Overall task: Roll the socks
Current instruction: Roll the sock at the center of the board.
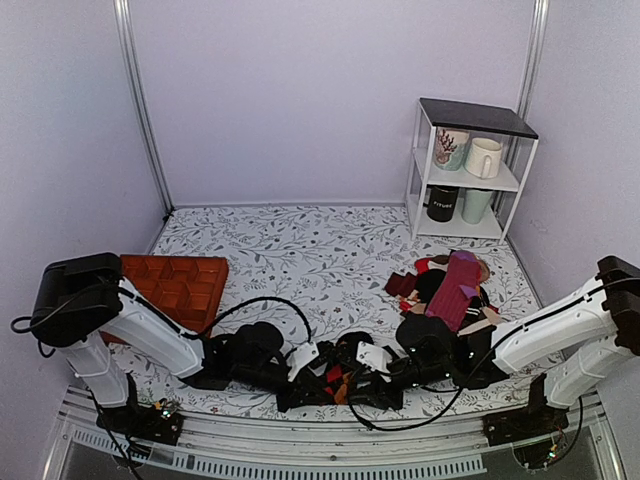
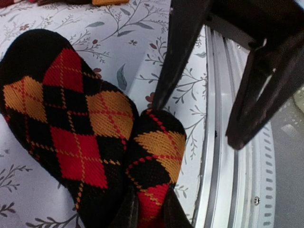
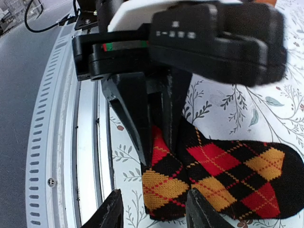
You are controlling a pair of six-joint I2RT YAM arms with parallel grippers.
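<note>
socks: the black argyle socks (image 2: 71, 118), with red and orange diamonds, are laid flat on the leaf-print table (image 1: 300, 240), close to its near edge and beside the metal rail (image 2: 223, 156); one end is bunched into a small raised fold.
left gripper: the left gripper (image 2: 149, 199) is nearly closed, and the raised fold of the socks is pinched between its two fingers.
right gripper: the right gripper (image 3: 154, 192) is spread wide and nothing is held; the folded end of the socks is seen between its fingers (image 3: 114, 209) without being squeezed.
contact: in the left wrist view one right finger tip is seen at the top of the fold; whether it is touching or just above cannot be told.
arms: both arms are stretched low along the near edge, and the grippers are met head-on at the middle.
other socks: a mixed pile of socks (image 1: 450, 290) is heaped at the right, well apart from the pair.
tray: a red-brown divided tray (image 1: 180, 285) is set at the left.
shelf: a white shelf (image 1: 475, 115) with mugs is placed at the far right corner.
</note>
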